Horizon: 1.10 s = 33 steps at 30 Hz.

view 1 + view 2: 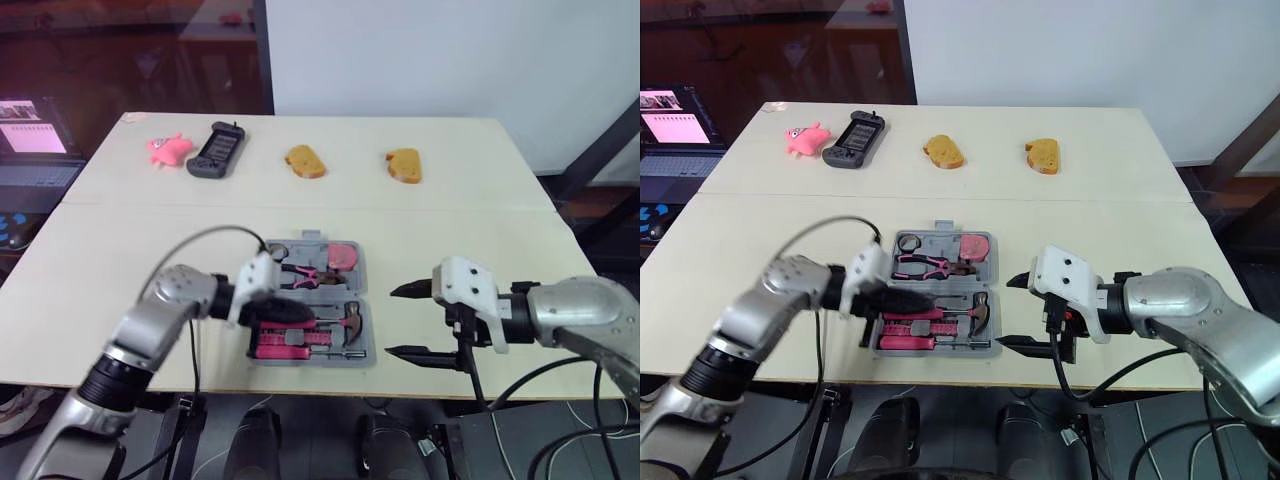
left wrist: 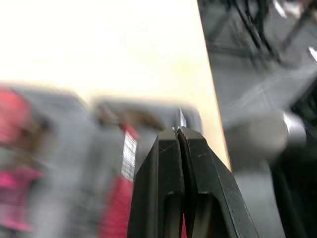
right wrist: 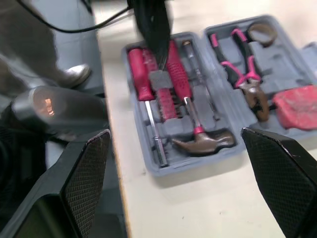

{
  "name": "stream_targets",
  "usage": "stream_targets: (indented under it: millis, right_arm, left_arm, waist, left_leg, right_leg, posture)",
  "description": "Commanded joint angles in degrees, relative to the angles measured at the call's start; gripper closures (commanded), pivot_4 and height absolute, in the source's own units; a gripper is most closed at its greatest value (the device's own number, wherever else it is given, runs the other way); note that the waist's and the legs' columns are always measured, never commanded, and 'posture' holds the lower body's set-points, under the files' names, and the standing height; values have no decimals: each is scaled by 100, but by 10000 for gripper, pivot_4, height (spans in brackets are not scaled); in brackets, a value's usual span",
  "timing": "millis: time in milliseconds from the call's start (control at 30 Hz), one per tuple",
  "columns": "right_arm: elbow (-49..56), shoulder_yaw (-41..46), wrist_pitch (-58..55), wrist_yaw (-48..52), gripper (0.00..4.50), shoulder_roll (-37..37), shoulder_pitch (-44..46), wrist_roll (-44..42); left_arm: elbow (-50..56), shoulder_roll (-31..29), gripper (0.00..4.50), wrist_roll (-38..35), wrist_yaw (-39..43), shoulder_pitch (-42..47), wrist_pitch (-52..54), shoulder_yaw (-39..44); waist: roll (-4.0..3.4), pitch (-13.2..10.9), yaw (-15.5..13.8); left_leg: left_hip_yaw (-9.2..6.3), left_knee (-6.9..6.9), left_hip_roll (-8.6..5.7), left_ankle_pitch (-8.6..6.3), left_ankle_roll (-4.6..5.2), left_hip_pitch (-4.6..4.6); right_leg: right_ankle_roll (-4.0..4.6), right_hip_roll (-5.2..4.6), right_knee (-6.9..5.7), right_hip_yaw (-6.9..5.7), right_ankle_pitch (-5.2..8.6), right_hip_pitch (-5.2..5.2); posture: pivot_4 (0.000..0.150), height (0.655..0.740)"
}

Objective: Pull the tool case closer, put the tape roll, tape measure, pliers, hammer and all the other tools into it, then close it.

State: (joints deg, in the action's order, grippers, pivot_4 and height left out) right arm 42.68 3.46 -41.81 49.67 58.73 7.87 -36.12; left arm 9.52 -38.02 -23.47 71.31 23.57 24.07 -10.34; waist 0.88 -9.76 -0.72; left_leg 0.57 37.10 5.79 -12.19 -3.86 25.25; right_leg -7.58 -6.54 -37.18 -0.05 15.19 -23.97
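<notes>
At the table's (image 1: pixel 450 230) near edge, centre, the open tool case (image 3: pixel 198 164) lies loaded. I judge it rigid, heavy and slick-walled, best taken at one half's outer rim. Left gripper (image 2: pixel 178 136), fingers pressed together, hovers over its near half; right gripper (image 1: pixel 391 322), spread wide, sits just right.

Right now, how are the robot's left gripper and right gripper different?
The left gripper has its fingers pressed shut, while the right gripper has its fingers spread wide open. The left gripper hangs over the red-handled tools in the open tool case. The right gripper sits beside the case, above bare table. Both have two black fingers.
</notes>
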Motion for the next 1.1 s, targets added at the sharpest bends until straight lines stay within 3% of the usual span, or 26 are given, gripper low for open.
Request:
stream_targets:
  millis: [33,133,200,267,333,467,733,1100]
  right_arm:
    - [90,188,999,-21,0,-169,-367,665]
    - [-128,226,590,-206,0,-415,-512,342]
    - [-267,189,269,-97,5724,-394,-700,151]
    - [-417,181,328,-51,12855,-485,-977,175]
    - [-622,125,627,-37,23749,-634,-1250,382]
    - [-1178,25,1257,-62,44650,-989,-1417,807]
    - [-2088,-671,2173,-232,44650,-1339,-634,1928]
    - [-3747,-1617,2182,338,44650,-1402,931,2805]
  left_arm:
    - [-64,-461,44077,-167,111,101,175,501]
    - [-714,-998,44077,-139,209,318,147,938]
    - [-1015,-1197,45000,-58,138,268,-26,1143]
    - [-1188,-1296,45000,-72,-8,54,-24,1408]
    - [-1302,-1251,45000,7,-86,-458,-902,1914]
    - [-1404,-1336,45000,8,-247,-1275,-743,2171]
    - [-1313,-1125,45000,155,-490,-2122,-1239,2196]
    - [-1644,-555,45000,1158,-1181,-1751,-1857,1349]
  waist:
    - [-5,2,24]
    - [-1,-1,32]
    - [1,-1,11]
    - [1,-1,-9]
    - [1,-1,-5]
    - [1,-1,15]
    - [2,0,-4]
    - [-2,0,-5]
  left_leg:
    - [0,-2,0,0,0,-2]
    - [-2,-6,2,0,0,-6]
    - [-4,-4,2,0,0,-5]
    - [-3,-6,2,0,0,-2]
    - [-3,-7,1,-1,-1,2]
    - [-3,-8,3,-1,0,-2]
    - [-2,-9,3,-1,-2,0]
    - [0,-9,2,-1,-3,1]
  right_leg:
    - [-4,0,-1,1,1,0]
    - [-7,7,-6,1,2,-4]
    - [-5,8,-4,1,3,-3]
    - [14,7,5,1,13,0]
    - [14,7,8,1,13,1]
    - [15,7,-1,0,13,-3]
    - [19,7,4,0,14,-2]
    - [8,7,3,-1,8,-3]
  posture:
    - [1500,7207]
    - [1500,7207]
    - [1500,7207]
    - [1500,7207]
    - [1500,7207]
    - [1500,7207]
    - [1500,7207]
    - [1500,7207]
